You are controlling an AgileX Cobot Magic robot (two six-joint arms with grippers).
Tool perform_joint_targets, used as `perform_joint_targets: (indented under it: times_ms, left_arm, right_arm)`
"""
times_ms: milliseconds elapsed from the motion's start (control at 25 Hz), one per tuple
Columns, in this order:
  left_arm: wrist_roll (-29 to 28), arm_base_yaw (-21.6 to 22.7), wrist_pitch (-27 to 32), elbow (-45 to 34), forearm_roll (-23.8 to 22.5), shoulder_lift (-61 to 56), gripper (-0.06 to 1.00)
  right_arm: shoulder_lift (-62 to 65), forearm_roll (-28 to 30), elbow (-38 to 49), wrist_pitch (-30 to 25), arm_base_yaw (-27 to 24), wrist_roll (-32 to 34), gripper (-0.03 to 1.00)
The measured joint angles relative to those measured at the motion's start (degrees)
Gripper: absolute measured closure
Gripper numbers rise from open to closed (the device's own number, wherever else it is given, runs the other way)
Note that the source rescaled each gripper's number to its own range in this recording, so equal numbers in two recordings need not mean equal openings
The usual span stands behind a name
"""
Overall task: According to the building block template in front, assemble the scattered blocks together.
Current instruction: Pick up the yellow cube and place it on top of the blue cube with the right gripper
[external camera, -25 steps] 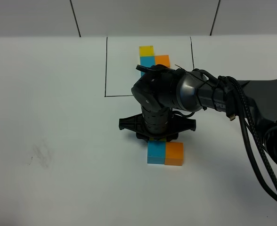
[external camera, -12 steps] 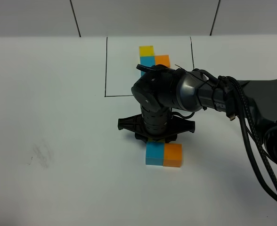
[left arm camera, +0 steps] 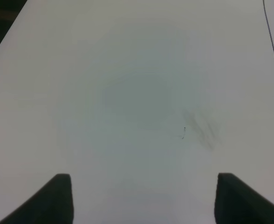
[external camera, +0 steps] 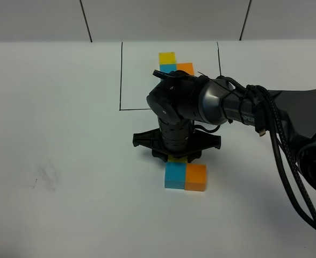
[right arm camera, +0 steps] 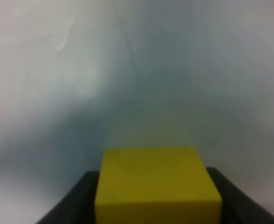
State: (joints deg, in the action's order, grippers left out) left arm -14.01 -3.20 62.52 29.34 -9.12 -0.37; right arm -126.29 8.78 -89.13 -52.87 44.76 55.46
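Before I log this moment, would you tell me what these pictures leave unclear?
- Yellow block: in the high view the right gripper hides much of it, but not its front strip next to the cyan block.
- Template: its cyan cube is largely behind the arm.
- Right wrist view: blurred; the frame edge crops the jaws.

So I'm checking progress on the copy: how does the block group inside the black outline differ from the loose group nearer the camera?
The framed group shows yellow, cyan and orange blocks; the loose group shows only cyan and orange joined, its yellow block sitting between the right pincer's fingers. The framed group sits inside the black outline; the loose group lies on bare table. Both have cyan left of orange.
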Motion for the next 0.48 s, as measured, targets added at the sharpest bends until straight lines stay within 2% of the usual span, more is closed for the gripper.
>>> perform_joint_targets:
  times_ms: [200,320,480]
  left_arm:
    - [0.0,0.0,0.0,0.0,0.0,0.0,0.49]
    - [0.0,0.0,0.0,0.0,0.0,0.0,0.49]
    - [0.06,0.0,0.0,0.0,0.0,0.0,0.49]
  right_arm:
    - [0.0,0.45,-1.53,-2.03,0.0,0.0,0.61]
    - [0.0,0.82,-1.81,-2.31,0.0,-0.05,0.46]
    - [0.36,4.1,-1.81,-2.17,0.0,-0.96,0.2]
